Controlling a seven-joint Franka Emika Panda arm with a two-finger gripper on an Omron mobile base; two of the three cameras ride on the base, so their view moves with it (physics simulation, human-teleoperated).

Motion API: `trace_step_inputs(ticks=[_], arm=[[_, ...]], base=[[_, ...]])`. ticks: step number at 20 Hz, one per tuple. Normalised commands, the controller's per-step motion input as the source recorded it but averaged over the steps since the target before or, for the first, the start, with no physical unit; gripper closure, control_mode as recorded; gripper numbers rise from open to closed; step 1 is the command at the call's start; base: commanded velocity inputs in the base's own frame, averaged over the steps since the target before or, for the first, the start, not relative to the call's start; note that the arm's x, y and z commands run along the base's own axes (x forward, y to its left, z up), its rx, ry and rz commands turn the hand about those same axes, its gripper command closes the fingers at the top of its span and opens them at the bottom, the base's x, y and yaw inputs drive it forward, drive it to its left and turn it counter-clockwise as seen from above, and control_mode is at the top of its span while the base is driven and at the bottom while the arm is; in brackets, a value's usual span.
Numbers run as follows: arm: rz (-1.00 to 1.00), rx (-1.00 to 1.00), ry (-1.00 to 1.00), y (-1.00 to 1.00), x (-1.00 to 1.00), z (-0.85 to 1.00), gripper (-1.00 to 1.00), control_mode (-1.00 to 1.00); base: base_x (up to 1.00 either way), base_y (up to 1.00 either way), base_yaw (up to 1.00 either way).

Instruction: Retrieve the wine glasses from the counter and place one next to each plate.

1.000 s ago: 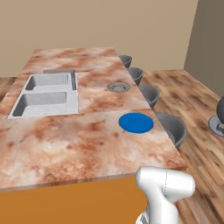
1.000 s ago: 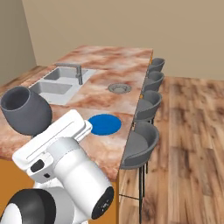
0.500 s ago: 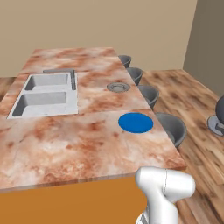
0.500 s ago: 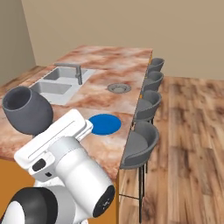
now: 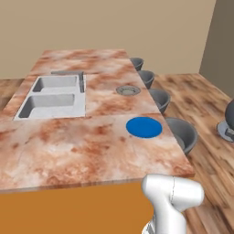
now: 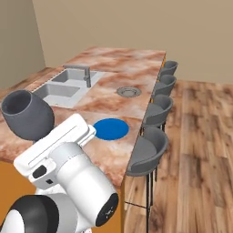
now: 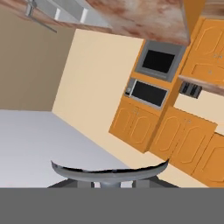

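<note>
A dark grey-blue wine glass (image 6: 28,114) is seen tilted at the near left, above the marbled counter (image 6: 113,109). A bright blue plate (image 5: 144,127) lies flat near the counter's right edge; a grey ringed plate (image 5: 128,90) lies farther back.

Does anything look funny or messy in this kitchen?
Nothing is spilled or broken. One thing stands out: a wine glass is up in the air beside the robot's arm, tilted instead of standing on the counter. The blue plate and grey plate lie flat, with no glasses beside them yet.
</note>
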Motion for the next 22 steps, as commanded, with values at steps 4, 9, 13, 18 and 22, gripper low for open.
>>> trace_step_inputs(ticks=[4, 9, 13, 18, 22], arm=[[0.00, 0.00, 0.00, 0.00, 0.00, 0.00, 1.00, 1.00], [0.01, 0.00, 0.02, -0.06, 0.25, -0.01, 1.00, -1.00], [0.00, 0.00, 0.12, -0.22, 0.80, -0.11, 1.00, -1.00], [0.06, 0.00, 0.13, -0.13, 0.66, -0.17, 1.00, -1.00], [0.08, 0.00, 0.11, -0.24, 0.36, -0.25, 1.00, -1.00]], base=[[0.10, -0.02, 0.20], [0.17, -0.02, 0.09], [0.00, 0.00, 0.00], [0.00, 0.00, 0.00], [0.00, 0.00, 0.00]])
